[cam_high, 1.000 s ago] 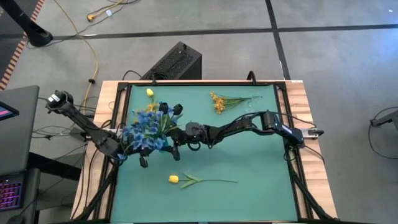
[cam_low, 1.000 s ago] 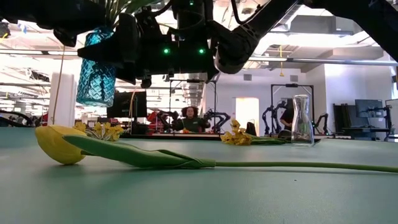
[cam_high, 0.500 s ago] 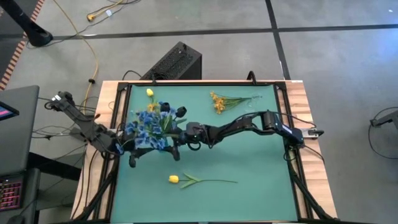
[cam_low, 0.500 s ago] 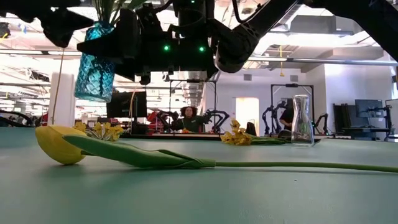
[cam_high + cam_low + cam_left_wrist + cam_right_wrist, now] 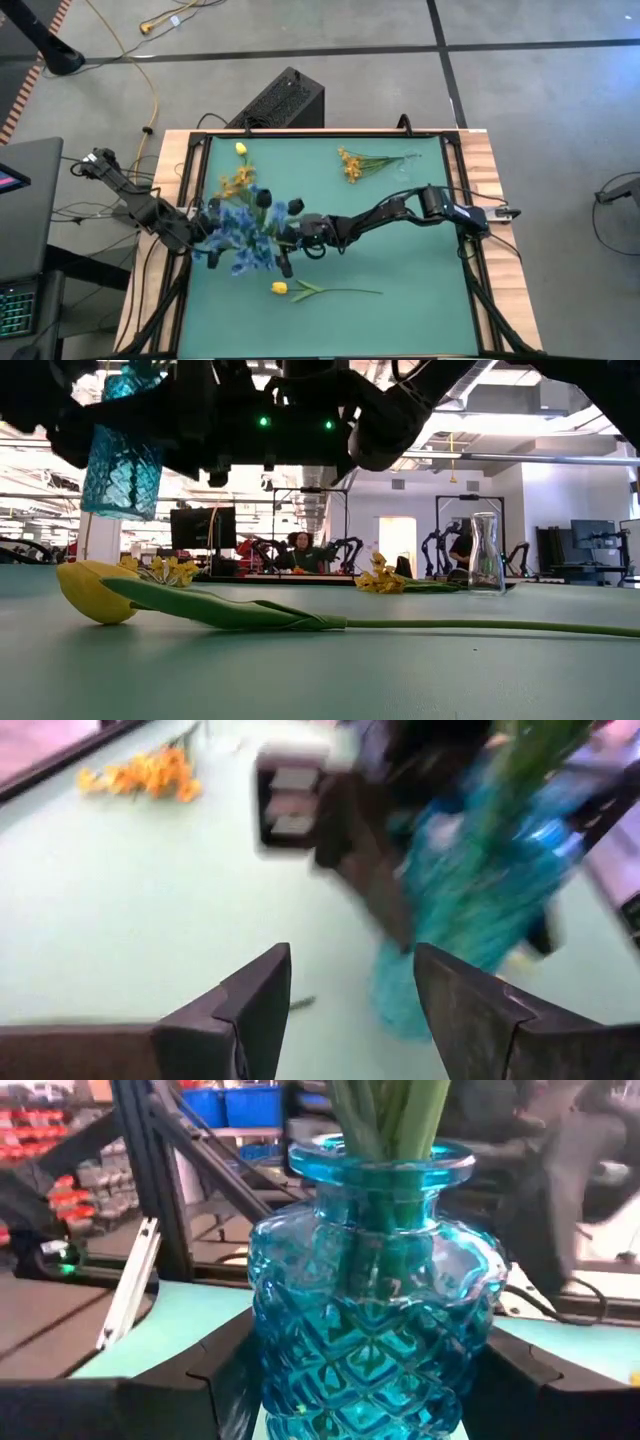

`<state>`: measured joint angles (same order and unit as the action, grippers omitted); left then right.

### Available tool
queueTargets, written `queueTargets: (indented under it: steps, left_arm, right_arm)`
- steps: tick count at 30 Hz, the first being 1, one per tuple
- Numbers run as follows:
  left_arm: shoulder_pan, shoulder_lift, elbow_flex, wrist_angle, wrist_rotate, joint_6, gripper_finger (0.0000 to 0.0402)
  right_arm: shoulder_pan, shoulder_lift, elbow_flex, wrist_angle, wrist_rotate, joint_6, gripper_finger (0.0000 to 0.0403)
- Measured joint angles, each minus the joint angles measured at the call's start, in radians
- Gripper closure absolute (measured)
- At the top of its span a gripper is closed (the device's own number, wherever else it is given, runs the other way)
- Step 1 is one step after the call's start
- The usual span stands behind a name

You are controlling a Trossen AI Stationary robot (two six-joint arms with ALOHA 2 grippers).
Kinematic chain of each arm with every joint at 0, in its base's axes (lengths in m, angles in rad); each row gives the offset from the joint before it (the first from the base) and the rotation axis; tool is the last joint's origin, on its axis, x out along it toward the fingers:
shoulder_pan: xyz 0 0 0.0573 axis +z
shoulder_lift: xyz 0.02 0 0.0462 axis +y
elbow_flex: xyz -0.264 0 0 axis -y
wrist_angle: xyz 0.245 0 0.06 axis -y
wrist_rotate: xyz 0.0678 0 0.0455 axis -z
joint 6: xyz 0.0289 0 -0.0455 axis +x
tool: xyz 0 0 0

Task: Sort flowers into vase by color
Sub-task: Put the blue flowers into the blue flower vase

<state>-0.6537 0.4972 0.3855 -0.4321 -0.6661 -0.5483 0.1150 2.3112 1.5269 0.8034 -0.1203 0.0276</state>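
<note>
My right gripper point(image 5: 365, 1370) clamps the blue vase point(image 5: 372, 1290) airborne, left gripper point(image 5: 350, 1010) open beside it, seemingly empty, yellow tulip point(image 5: 300, 289) near front edge.

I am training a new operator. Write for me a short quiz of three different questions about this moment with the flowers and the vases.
1. True or false: the blue vase stands on the table.
2. Which gripper holds the blue vase? A) left gripper B) right gripper C) neither
3. Fill in: the yellow tulip lies ____ on the mat, outside any vase.

Key
1. False. In the low view the vase hangs in the air above the mat.
2. B. The right gripper has its fingers on both sides of the vase body; the left gripper is open and empty beside it.
3. Flat. The clear vase stands empty far behind it.
</note>
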Motion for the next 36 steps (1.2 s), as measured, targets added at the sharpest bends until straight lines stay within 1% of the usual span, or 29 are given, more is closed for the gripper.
queueTargets:
  steps: [3,8,14,17,20,22,25,27,30,33,36]
  left_arm:
    - [0.007,0.0,0.0,-0.044,0.015,-0.025,0.0203]
    - [0.008,0.0,0.0,-0.081,0.005,-0.048,0.0203]
    - [0.01,0.0,0.0,-0.081,-0.113,-0.048,0.0203]
    - [0.01,0.0,0.0,-0.081,-0.15,-0.028,0.0203]
    - [0.01,0.0,0.001,-0.085,-0.2,-0.007,0.0203]
    - [0.02,0.0,0.001,-0.092,-0.214,0.01,0.0203]
    - [0.059,0.0,0.001,-0.09,-0.201,0.034,0.0203]
    - [0.095,0.0,0.001,-0.073,-0.164,0.068,0.0203]
    - [0.158,0.0,0.001,-0.008,-0.086,0.152,0.0203]
    - [0.227,0.0,0.002,0.058,-0.019,0.264,0.0203]
    - [0.293,-0.001,0.002,0.059,-0.011,0.318,0.0203]
  right_arm:
    - [0.02,-0.001,0.002,0.005,0.036,-0.026,0.0121]
    - [0.034,-0.001,0.002,-0.037,0.049,-0.023,0.0121]
    - [0.064,-0.001,0.002,-0.033,0.098,-0.003,0.0121]
    - [0.087,-0.001,0.002,-0.027,0.128,-0.007,0.0121]
    - [0.108,-0.001,0.002,-0.01,0.132,-0.01,0.0121]
    - [0.121,-0.001,0.002,-0.006,0.153,-0.01,0.0121]
    - [0.138,0.001,0.001,0.014,0.177,-0.01,0.0121]
    - [0.147,0.001,0.001,0.03,0.184,-0.007,0.0121]
    - [0.166,0.022,0.011,0.067,0.225,-0.004,0.0121]
    - [0.185,0.105,0.099,0.08,0.234,-0.001,0.0121]
    - [0.199,0.194,0.219,0.013,0.233,-0.01,0.0121]
